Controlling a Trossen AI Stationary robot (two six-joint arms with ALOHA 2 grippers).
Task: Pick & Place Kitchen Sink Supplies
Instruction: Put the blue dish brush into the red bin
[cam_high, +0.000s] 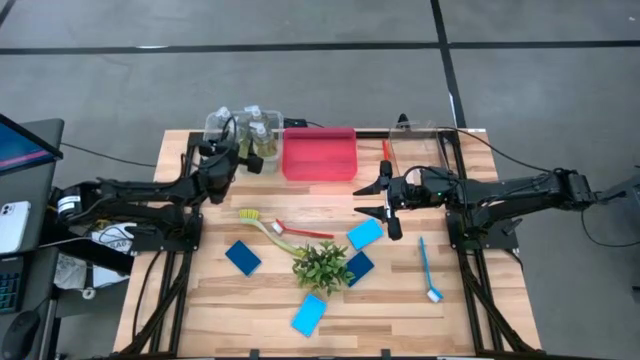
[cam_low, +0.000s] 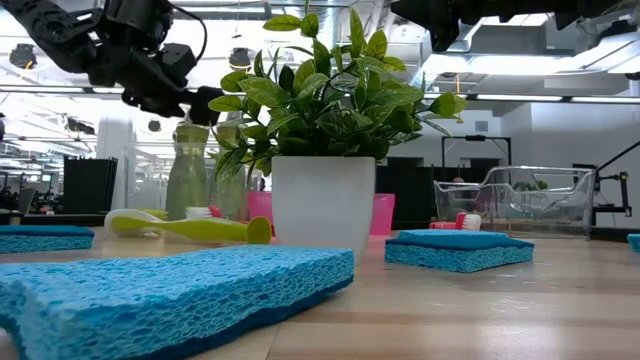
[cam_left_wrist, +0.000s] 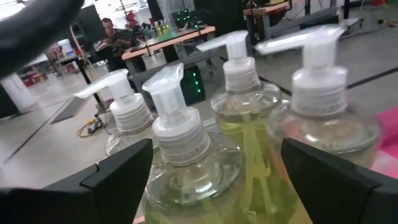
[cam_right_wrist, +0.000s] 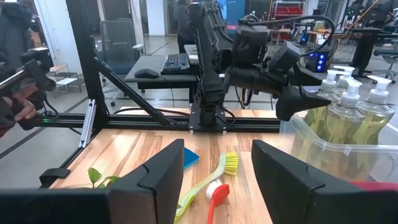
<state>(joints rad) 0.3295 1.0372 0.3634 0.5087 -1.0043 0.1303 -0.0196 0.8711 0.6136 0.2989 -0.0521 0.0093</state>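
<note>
Four clear pump bottles (cam_left_wrist: 186, 155) of yellow-green liquid stand in a clear bin (cam_high: 243, 130) at the table's far left. My left gripper (cam_left_wrist: 216, 149) is open at pump height (cam_high: 238, 158), with a finger on either side of the nearest bottle and not touching it. My right gripper (cam_right_wrist: 217, 149) hovers open over mid-table (cam_high: 372, 197), facing left. A yellow brush (cam_high: 260, 224), a red brush (cam_high: 305, 232) and a blue brush (cam_high: 428, 268) lie flat on the table. Several light-blue (cam_high: 365, 234) and dark-blue (cam_high: 242, 257) sponges lie flat too.
A red bin (cam_high: 320, 153) sits at the far middle, and a second clear bin (cam_high: 425, 145) to its right, with another red brush (cam_high: 386, 150) on the table between them. A small potted plant (cam_high: 322, 265) stands among the sponges. Bare wood shows along the near edge and at the near right.
</note>
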